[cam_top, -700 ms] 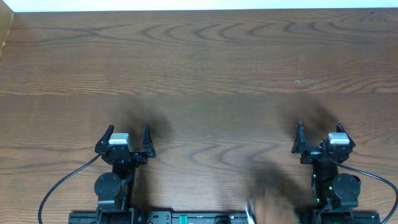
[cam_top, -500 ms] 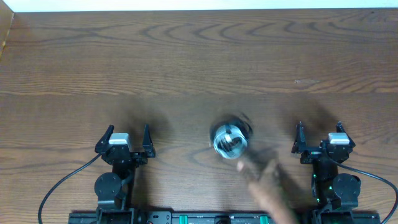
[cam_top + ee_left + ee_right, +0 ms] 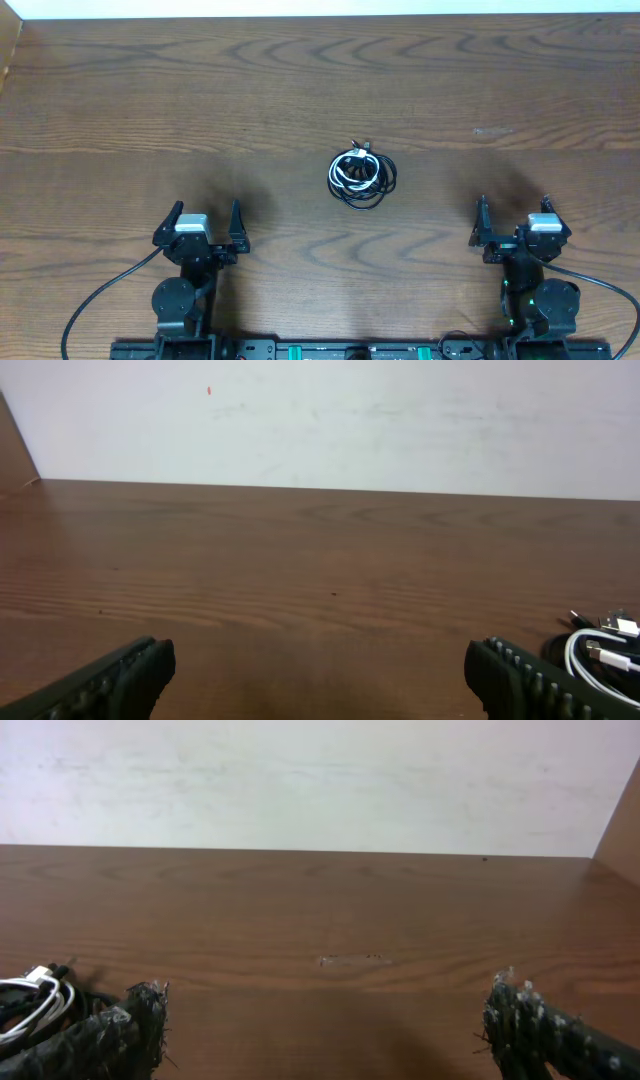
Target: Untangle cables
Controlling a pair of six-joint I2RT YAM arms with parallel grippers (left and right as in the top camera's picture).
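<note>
Nearest me, my left gripper (image 3: 207,212) and right gripper (image 3: 514,208) sit at the close edge of the brown wood-grain table (image 3: 300,90), both with jaws spread wide and nothing between them. Farther out, between the two arms and well apart from each, the thin black and white cables (image 3: 362,178) lie in one tangled coil. Beyond the table stands a white wall (image 3: 350,410).

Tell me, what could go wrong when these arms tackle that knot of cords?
1. The cables lie in one tight coil, black and white strands mixed, so a gripper may pinch several at once and tighten the tangle.
2. The coil sits between the left gripper and right gripper; if both reach in, they might collide.
</note>
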